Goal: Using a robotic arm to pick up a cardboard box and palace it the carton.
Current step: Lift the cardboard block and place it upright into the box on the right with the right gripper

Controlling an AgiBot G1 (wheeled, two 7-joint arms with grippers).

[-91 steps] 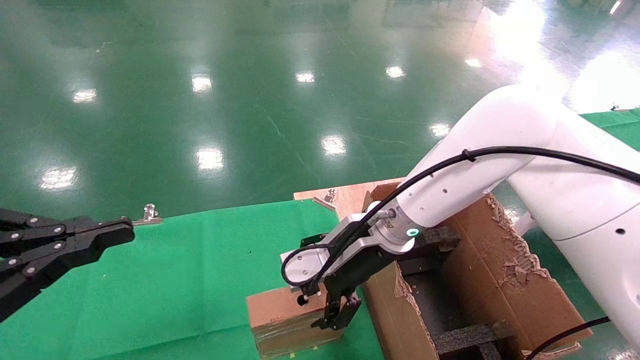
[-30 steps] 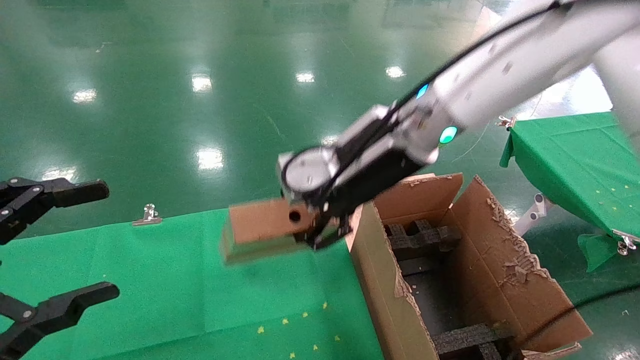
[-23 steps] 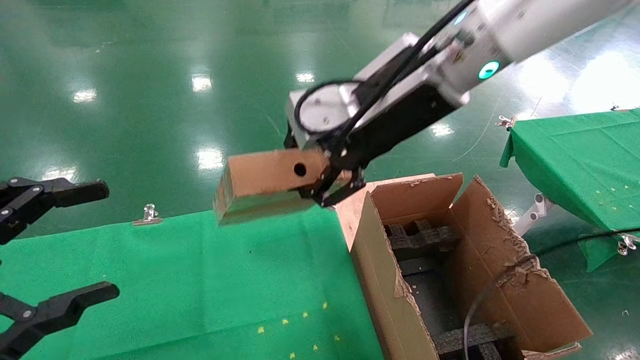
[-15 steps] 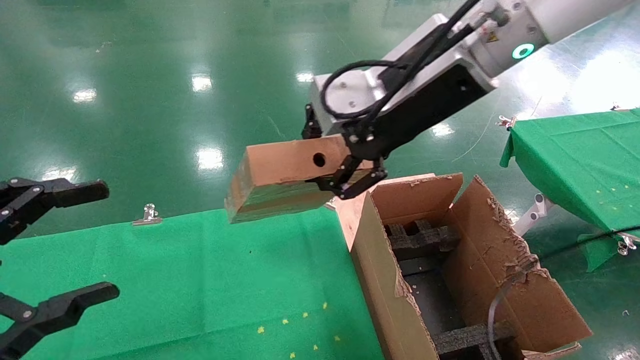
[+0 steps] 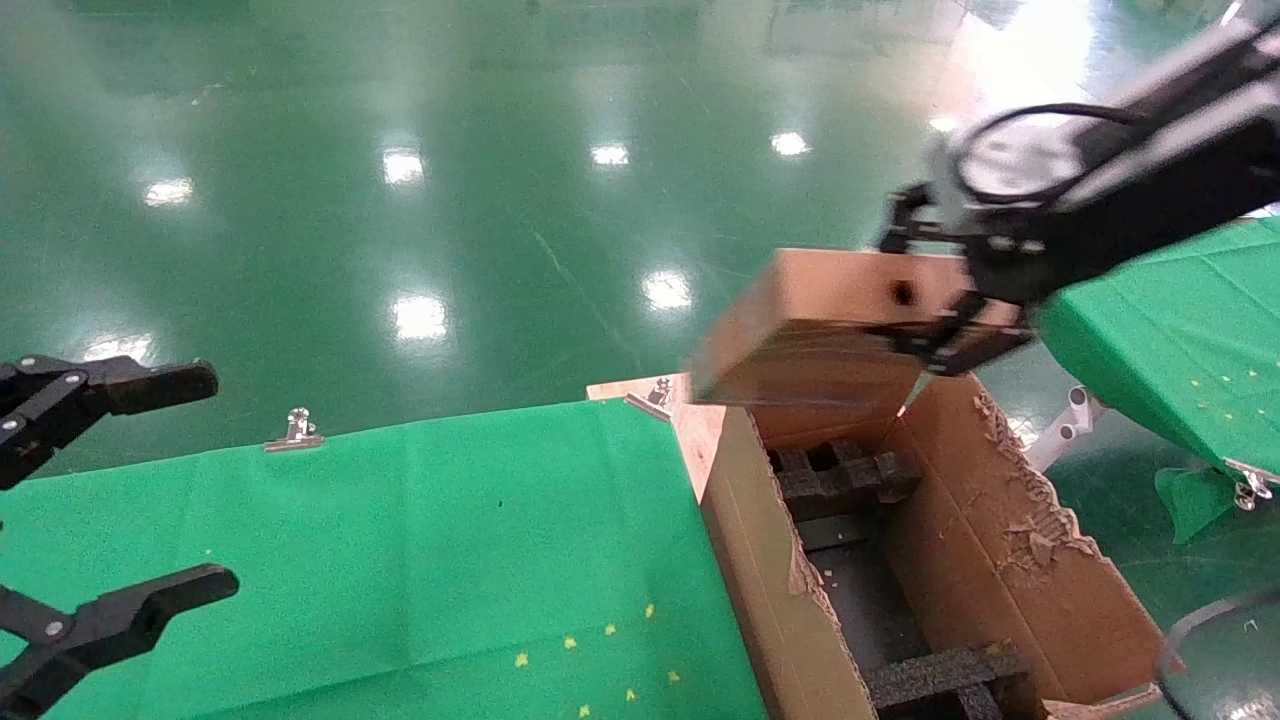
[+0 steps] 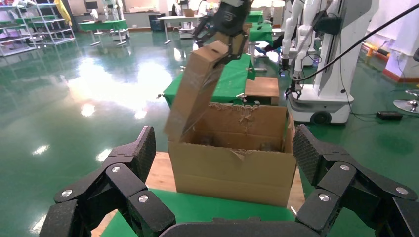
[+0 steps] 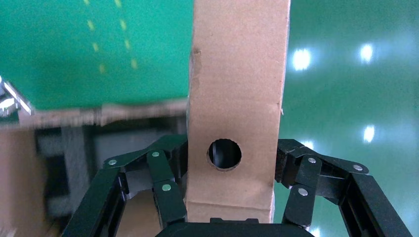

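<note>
The small brown cardboard box (image 5: pixel 820 320) with a round hole hangs in the air, tilted, above the far end of the carton (image 5: pixel 960 560). My right gripper (image 5: pixel 950 315) is shut on the box's end. In the right wrist view its black fingers (image 7: pixel 165 185) press both sides of the cardboard box (image 7: pixel 234 89) near the hole. The left wrist view shows the box (image 6: pixel 197 84) slanting over the carton (image 6: pixel 232 163), whose ragged flaps stand open with black foam inserts inside. My left gripper (image 5: pixel 150 480) stays open at the left edge, well apart.
A green cloth covers the table (image 5: pixel 400 560) left of the carton, with a metal clip (image 5: pixel 297 428) at its far edge. Another green-covered table (image 5: pixel 1180 340) stands to the right. The shiny green floor lies beyond.
The right gripper has lifted the cardboard box off the green table and carried it rightward to above the carton. The left gripper opened between the earliest frame and the later ones.
</note>
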